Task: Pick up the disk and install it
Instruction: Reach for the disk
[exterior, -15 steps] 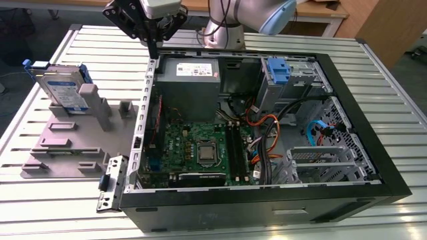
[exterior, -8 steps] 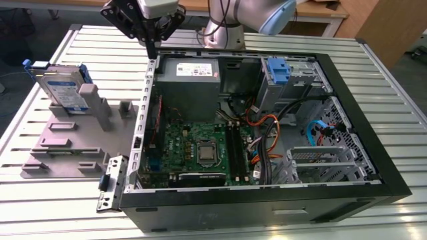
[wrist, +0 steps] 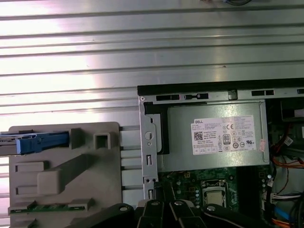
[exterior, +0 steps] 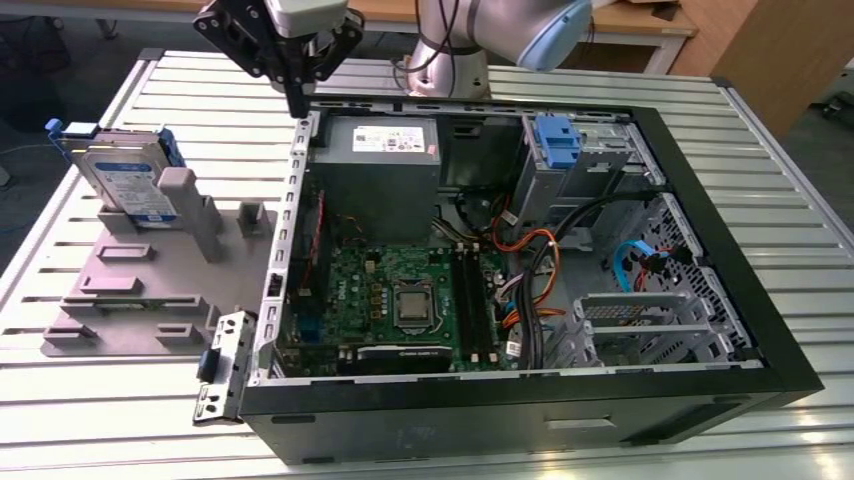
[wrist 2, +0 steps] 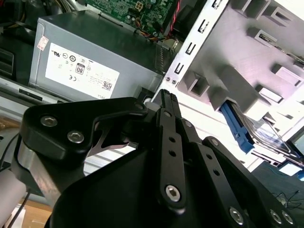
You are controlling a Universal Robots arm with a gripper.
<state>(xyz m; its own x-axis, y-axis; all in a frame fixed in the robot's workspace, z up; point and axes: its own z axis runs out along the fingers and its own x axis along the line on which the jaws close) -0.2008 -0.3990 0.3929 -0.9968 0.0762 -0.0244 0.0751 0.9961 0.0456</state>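
Observation:
The disk is a silver drive with a white-and-blue label in a blue carrier frame. It stands on edge in the grey fixture at the exterior view's left. The second wrist view shows the disk leaning in its slot, and the first wrist view shows its blue edge. My gripper hangs over the case's back left corner, to the right of the disk and apart from it. Its black fingers are shut together with nothing between them.
The open computer case lies on a slatted metal table. Inside are a grey power supply, a motherboard, cables and a drive bay holding another blue carrier. The arm's base stands behind the case.

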